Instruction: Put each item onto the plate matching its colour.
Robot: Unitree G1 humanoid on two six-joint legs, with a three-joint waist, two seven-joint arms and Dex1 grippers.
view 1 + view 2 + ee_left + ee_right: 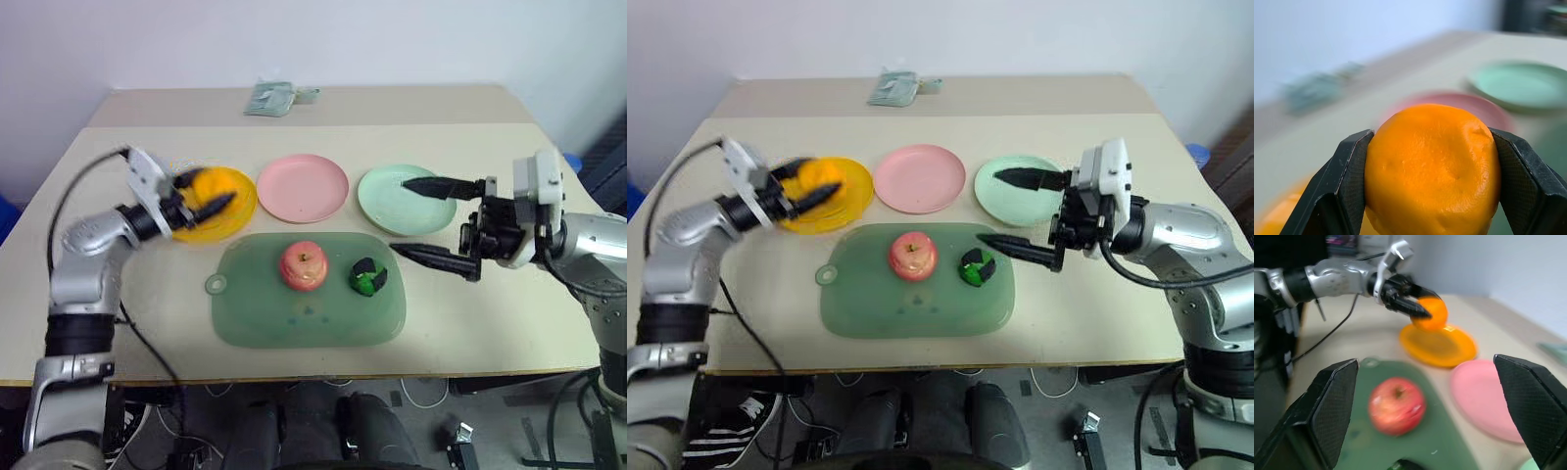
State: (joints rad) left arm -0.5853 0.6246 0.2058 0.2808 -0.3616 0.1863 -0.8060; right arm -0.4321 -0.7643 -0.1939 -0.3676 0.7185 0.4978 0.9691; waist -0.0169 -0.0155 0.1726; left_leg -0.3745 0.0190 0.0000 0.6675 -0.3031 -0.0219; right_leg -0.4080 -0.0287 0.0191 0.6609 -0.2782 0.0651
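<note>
Beige matte table (pixel 470 323) before a pale wall: translucent rounded green mat (pixel 265 313) bearing glossy red apple (pixel 304 265) and green-black lump (pixel 368 278); beyond the mat, smooth round orange plate (pixel 235 211), pink plate (pixel 303 187), mint plate (pixel 387 201); left tool (pixel 211 203) clamps dimpled orange fruit (pixel 1432 166) above the orange plate; right tool (pixel 431 220) spread wide.

A beige table (pixel 294 103) stands against a plain pale wall (pixel 294 39), cables (pixel 421 392) beneath
</note>
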